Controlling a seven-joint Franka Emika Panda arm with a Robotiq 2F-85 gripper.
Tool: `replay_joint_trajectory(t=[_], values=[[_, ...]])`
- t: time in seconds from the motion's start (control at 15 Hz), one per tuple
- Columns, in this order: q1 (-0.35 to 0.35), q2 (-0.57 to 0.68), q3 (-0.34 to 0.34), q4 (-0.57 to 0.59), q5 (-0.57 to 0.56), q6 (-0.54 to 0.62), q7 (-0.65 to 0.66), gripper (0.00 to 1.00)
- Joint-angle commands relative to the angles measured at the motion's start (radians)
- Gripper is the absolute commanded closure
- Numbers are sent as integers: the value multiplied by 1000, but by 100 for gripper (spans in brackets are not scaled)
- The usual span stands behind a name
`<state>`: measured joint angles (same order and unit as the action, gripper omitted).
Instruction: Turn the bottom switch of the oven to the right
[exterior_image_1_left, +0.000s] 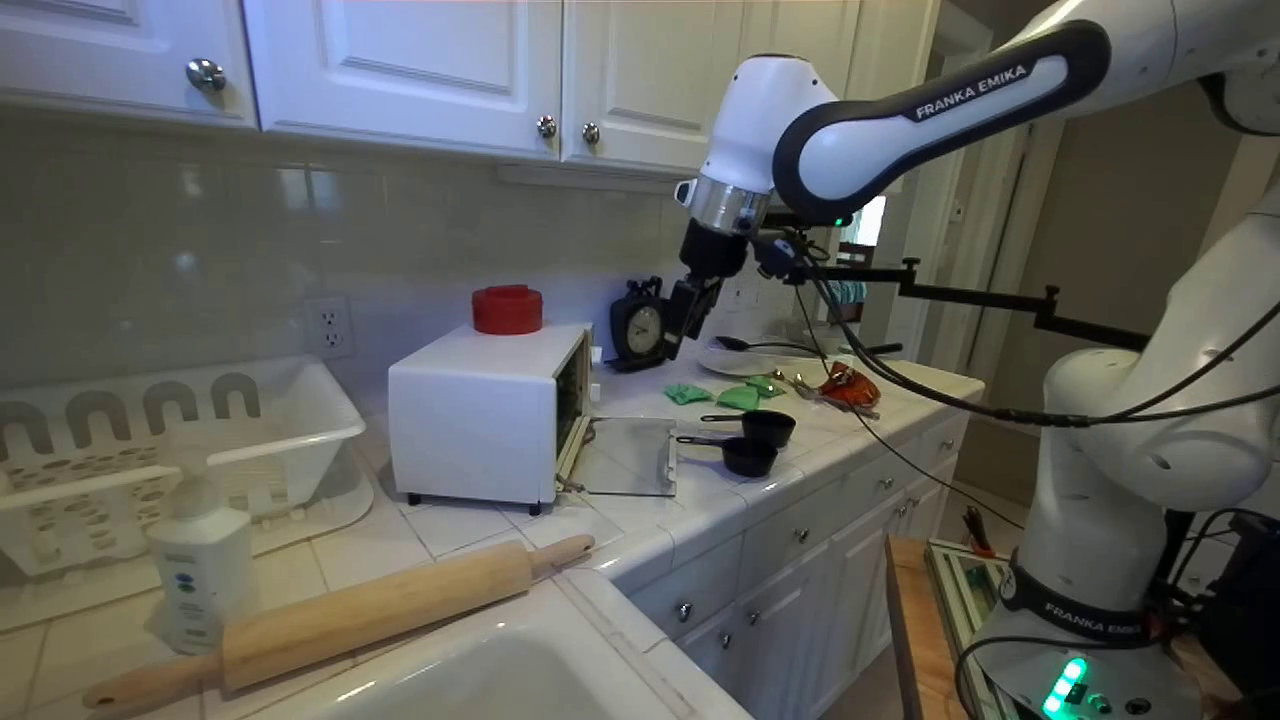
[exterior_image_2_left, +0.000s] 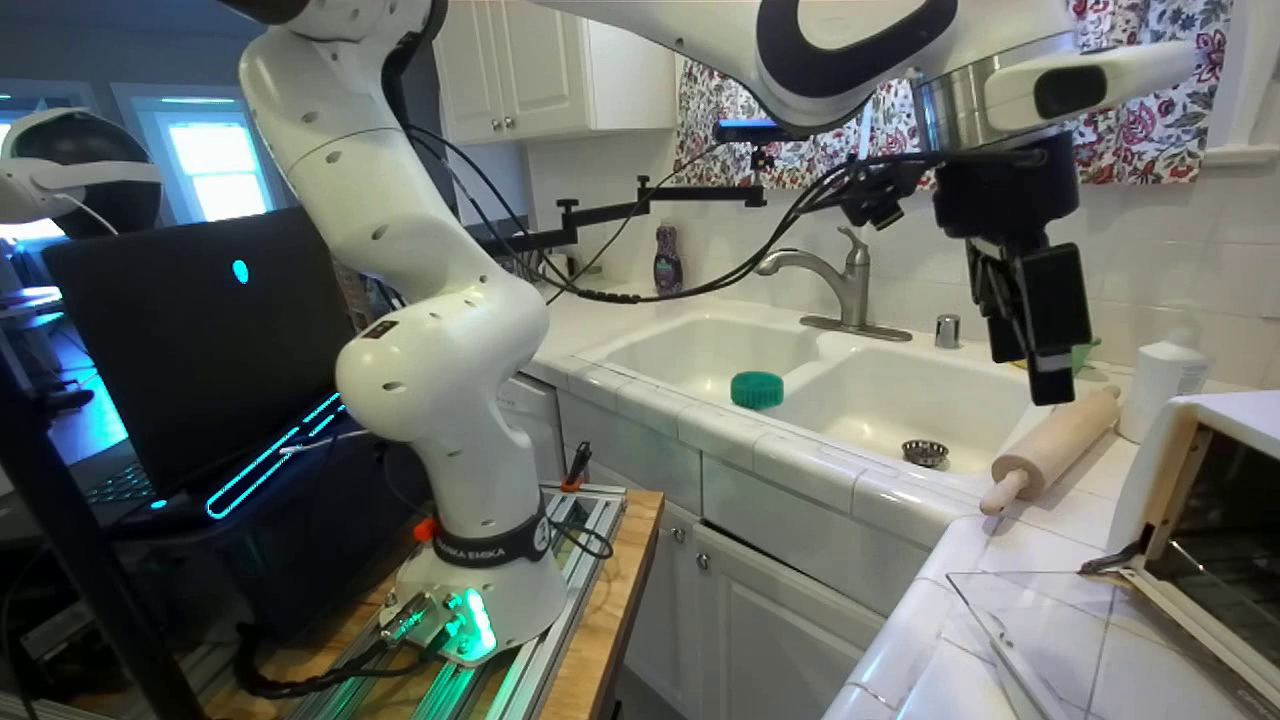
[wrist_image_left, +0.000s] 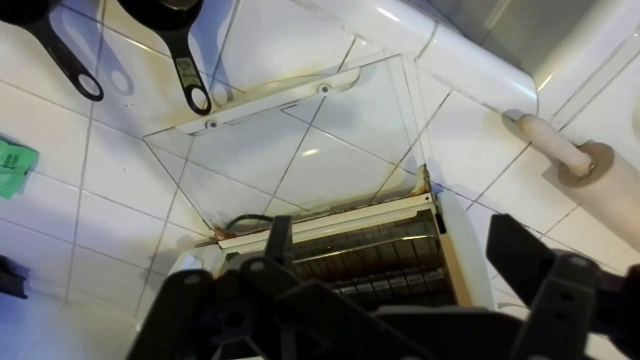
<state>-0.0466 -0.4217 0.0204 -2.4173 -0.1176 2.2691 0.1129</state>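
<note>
The white oven (exterior_image_1_left: 470, 430) stands on the tiled counter; its dark front also shows in an exterior view (exterior_image_2_left: 1225, 520). Its glass door (exterior_image_1_left: 628, 455) is folded down near the counter, also seen in the wrist view (wrist_image_left: 320, 145). Two small white switches stick out of the front's far side: the top one (exterior_image_1_left: 596, 355) and the bottom switch (exterior_image_1_left: 595, 392). Neither switch shows clearly in the wrist view, where my gripper hides part of the front. My gripper (exterior_image_1_left: 684, 318) is open and empty, in the air in front of the oven, apart from it. Its fingers are spread wide in the wrist view (wrist_image_left: 392, 227).
A red container (exterior_image_1_left: 507, 310) sits on the oven. A black dial scale (exterior_image_1_left: 638, 325) stands behind my gripper. Black measuring cups (exterior_image_1_left: 748, 457) and green packets (exterior_image_1_left: 738, 398) lie on the counter. A rolling pin (exterior_image_1_left: 380, 610), dish rack (exterior_image_1_left: 320, 410) and sink (exterior_image_2_left: 720, 350) are nearby.
</note>
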Motion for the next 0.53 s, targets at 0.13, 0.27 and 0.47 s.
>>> replay_joint_trajectory(t=[0.13,0.27,0.47], values=[[10,62,-121,90,55,-72,-272,0],[0,92,-172,124,50,-67,-383,0],[-4,154,-221,176,73,2,-452,0]])
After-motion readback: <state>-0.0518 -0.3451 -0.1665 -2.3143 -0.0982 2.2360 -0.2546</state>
